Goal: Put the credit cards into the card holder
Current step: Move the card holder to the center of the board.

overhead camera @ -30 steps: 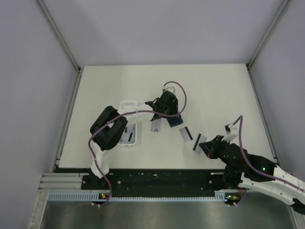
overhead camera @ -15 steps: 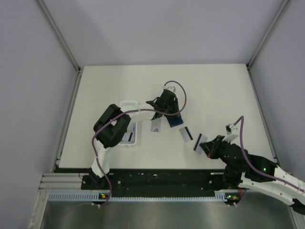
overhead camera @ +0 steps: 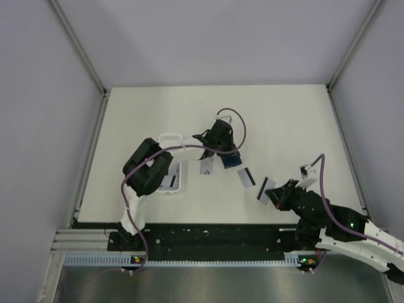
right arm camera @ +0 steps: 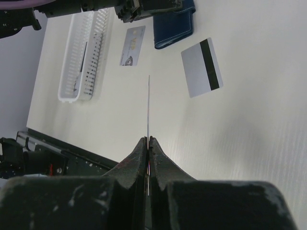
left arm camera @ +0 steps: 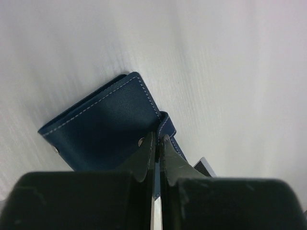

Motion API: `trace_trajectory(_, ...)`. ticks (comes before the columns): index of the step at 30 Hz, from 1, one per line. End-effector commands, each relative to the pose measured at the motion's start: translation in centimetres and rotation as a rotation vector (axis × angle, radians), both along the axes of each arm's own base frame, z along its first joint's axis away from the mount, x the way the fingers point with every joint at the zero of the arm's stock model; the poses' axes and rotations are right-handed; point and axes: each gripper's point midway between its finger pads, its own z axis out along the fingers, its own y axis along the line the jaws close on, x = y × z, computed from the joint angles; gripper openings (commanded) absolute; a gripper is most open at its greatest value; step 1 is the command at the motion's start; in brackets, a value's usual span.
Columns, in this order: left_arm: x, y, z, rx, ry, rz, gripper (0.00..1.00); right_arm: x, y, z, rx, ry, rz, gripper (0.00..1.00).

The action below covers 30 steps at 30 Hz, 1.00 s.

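The dark blue card holder (left arm camera: 105,124) lies on the table with its pale snap stud showing. My left gripper (left arm camera: 157,139) is shut on the edge of its flap, and the same holder (overhead camera: 231,160) pokes out from under that gripper (overhead camera: 222,146) in the top view. My right gripper (right arm camera: 148,140) is shut on a credit card (right arm camera: 148,105), held upright and seen edge-on; from above this card (overhead camera: 266,188) sits right of the holder. A grey card with a black stripe (right arm camera: 202,67) lies flat between holder and right gripper. Another pale card (right arm camera: 132,45) lies left of the holder.
A long white plastic tray (overhead camera: 170,172) stands left of the holder, under the left arm, with a card or two inside (overhead camera: 168,182). The left arm's cable loops above the holder. Metal rails run along the table's left and right edges.
My left gripper has closed on the card holder's flap; it was open a second ago. The left elbow shifted slightly. The right arm and its card hardly moved.
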Motion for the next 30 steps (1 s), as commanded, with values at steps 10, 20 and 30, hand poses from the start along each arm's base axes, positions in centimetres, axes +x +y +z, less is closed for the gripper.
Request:
trace_trajectory(10,-7.0,5.2,2.5,-0.053,-0.004,-0.041,0.00,0.4,-0.6,0.8,0.026,-0.009,-0.040,0.00)
trace_trajectory(20,-14.9,6.9,1.3,-0.074,0.050,-0.051,0.00,0.4,-0.4,0.2,-0.004,0.004,-0.038,0.00)
trace_trajectory(30,-18.4,4.5,3.1,-0.140,0.027,-0.033,0.00,0.3,-0.3,-0.3,-0.003,0.022,-0.036,0.00)
